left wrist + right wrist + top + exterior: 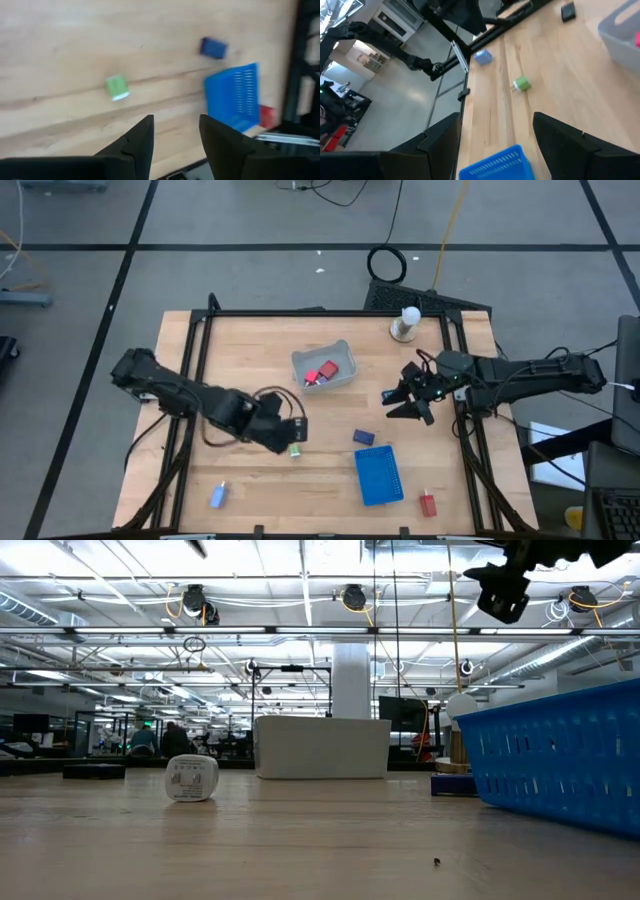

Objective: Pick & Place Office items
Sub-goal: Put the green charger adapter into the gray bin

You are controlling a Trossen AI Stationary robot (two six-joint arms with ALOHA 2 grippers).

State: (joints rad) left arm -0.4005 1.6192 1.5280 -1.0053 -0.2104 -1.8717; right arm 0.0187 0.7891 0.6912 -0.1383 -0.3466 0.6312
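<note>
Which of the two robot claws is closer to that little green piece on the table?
The left one. The left gripper hangs right beside the green piece, empty. The right gripper hovers farther off, across the table past the pale bin.

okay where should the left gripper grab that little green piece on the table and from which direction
Judging from above, take the green piece across its short green body, coming straight down. It lies flat on bare wood with a pale tip at one end and nothing touching it, so a top-down pinch on its two long sides looks safest. The left gripper hangs close beside it, fingers apart and nothing between them.
</note>
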